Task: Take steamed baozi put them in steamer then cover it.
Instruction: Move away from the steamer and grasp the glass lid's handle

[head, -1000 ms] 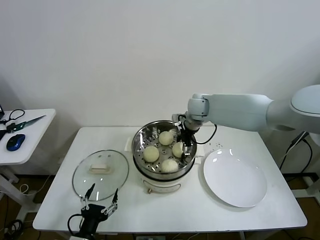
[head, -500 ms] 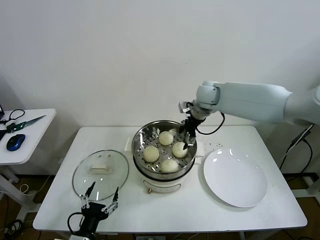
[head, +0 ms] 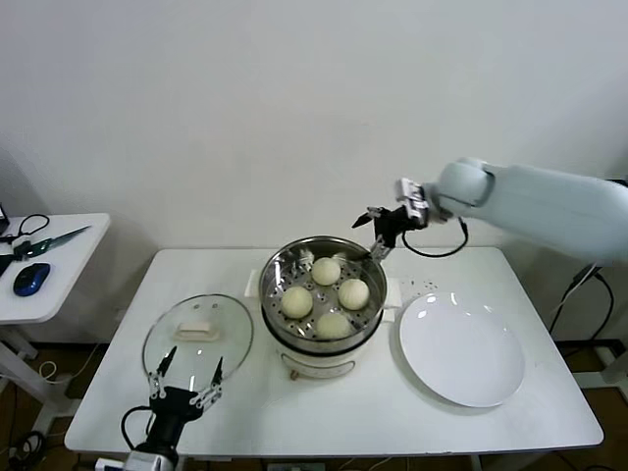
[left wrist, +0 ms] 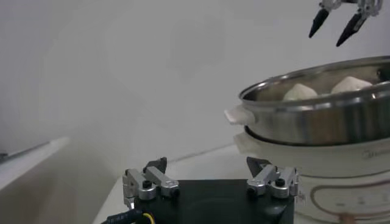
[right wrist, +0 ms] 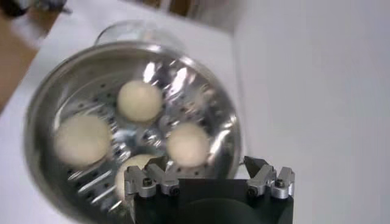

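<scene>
A white table (head: pixel 324 412) stands against a plain white wall (head: pixel 245 108), and a smaller white side table (head: pixel 59 257) sits off to the robot's left with a blue mouse (head: pixel 30 279) and scissors (head: pixel 51 241) on it. In the middle of the main table sits the steamer (head: pixel 322 294), upright, its round mouth facing straight up, with no lid on it. Count them: four steamed baozi (head: pixel 326 271) rest on the perforated tray inside, domes up, spread in a loose diamond and just apart from one another. One cover (head: pixel 197 339) lies flat on the table just beside the steamer on the robot's left, handle upward, the handle's long side running across the table. One white plate (head: pixel 460 349) lies on the other side. The right gripper (head: pixel 381 233) hangs above the steamer's far right rim, fingers spread and holding nothing. The left gripper (head: pixel 183 385) is held well above the table's near edge, at the near rim of the cover, fingers apart and holding nothing.
</scene>
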